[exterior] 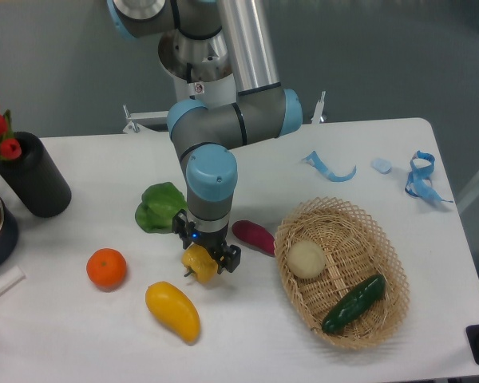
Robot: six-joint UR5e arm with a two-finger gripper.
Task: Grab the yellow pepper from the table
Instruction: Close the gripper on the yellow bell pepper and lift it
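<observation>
The yellow pepper [198,262] is small and lobed, with its short dark stem pointing down and to the left. It sits between the fingers of my gripper [204,257], which comes straight down on it from above and is shut on it. One black fingertip [231,258] shows to the pepper's right; the other shows at the pepper's upper left. The pepper is at or just above the white table [80,335]; I cannot tell whether it touches. The arm hides the pepper's top.
Close by lie a green pepper [160,207], a purple eggplant [254,237], a yellow-orange mango-shaped fruit [173,310] and an orange [106,268]. A wicker basket [387,259] at the right holds an onion and a cucumber. A black vase [33,177] stands at the left; blue ribbons [331,168] lie at the back.
</observation>
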